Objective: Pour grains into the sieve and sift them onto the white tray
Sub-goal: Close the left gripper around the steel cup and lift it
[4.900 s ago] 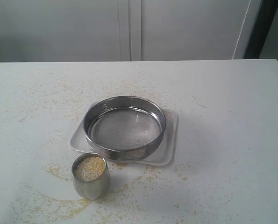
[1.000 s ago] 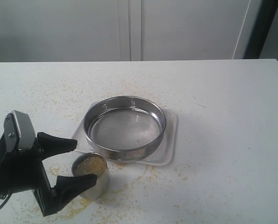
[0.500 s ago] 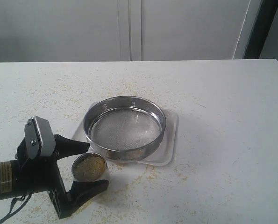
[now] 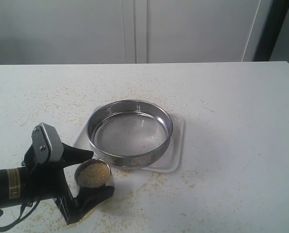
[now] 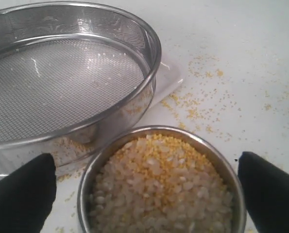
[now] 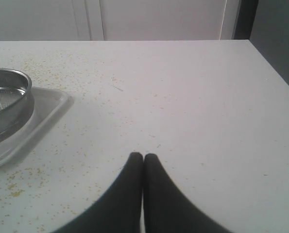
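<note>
Got the left end effector (image 4: 98,173) released wide at the near edge, fingers (image 5: 23,194) either side of the cup (image 4: 93,175), not gripping it. Cup brim-full of grains (image 5: 159,189), yellow and whitish mixed. Just behind: sieve (image 4: 129,132) sitting on the tray (image 4: 177,145). More grains scattered over the tabletop (image 4: 231,107). Right end effector (image 6: 143,162) clenched on nothing, off over bare tabletop.

Cup: we see a steel cup (image 5: 149,130), upright, filled nearly to its rim with the grains (image 5: 159,189), yellow meal mixed with paler bits.
Left gripper (image 5: 146,191): jaws spread wide, one black fingertip (image 5: 23,194) on each side of the cup.
Sieve (image 5: 61,87): just beside the cup, resting on the white tray (image 5: 168,77).
Table (image 5: 251,48): we note stray yellow specks (image 5: 197,104).
</note>
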Tool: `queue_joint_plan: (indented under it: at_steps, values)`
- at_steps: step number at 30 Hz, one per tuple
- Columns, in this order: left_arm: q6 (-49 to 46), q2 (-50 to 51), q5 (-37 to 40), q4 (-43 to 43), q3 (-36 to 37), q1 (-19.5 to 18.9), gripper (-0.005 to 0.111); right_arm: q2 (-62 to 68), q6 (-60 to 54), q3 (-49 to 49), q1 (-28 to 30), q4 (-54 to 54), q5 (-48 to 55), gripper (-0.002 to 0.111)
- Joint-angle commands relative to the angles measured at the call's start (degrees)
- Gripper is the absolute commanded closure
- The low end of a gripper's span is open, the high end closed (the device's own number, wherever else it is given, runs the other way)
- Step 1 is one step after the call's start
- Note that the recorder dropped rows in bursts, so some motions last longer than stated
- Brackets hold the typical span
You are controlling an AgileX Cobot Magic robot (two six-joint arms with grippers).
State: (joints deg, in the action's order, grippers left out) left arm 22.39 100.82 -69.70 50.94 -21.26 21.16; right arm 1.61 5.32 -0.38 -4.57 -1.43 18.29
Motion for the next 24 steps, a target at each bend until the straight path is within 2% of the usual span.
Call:
queue_joint_plan:
  at_steps: [1,9,17,20,21,23,24]
  values:
    - [0.5,2.2,-0.3,-0.9,-0.1,0.3,0.002,-0.4,-0.4,0.4,-0.1,-0.1,-0.4,0.108]
    - [3.3,6.3,-0.3,-1.0,-3.6,0.3,0.002,-0.4,-0.4,0.4,-0.1,-0.1,-0.4,0.108]
    - [2.7,8.7,-0.3,-1.3,-3.6,0.3,0.004,-0.4,-0.4,0.4,-0.1,-0.1,-0.4,0.108]
    - [2.7,8.7,-0.3,-1.3,-3.6,0.3,0.019,-0.4,-0.4,0.4,-0.1,-0.1,-0.4,0.108]
    - [2.6,8.7,-0.3,-1.3,-3.6,0.3,0.028,-0.4,-0.4,0.4,-0.1,-0.1,-0.4,0.108]
    - [1.8,8.7,-0.3,-1.3,-3.6,0.3,0.054,-0.4,-0.4,0.4,-0.1,-0.1,-0.4,0.108]
    - [1.5,8.7,-0.3,-1.0,-3.6,0.3,0.070,-0.4,-0.4,0.4,-0.1,-0.1,-0.4,0.108]
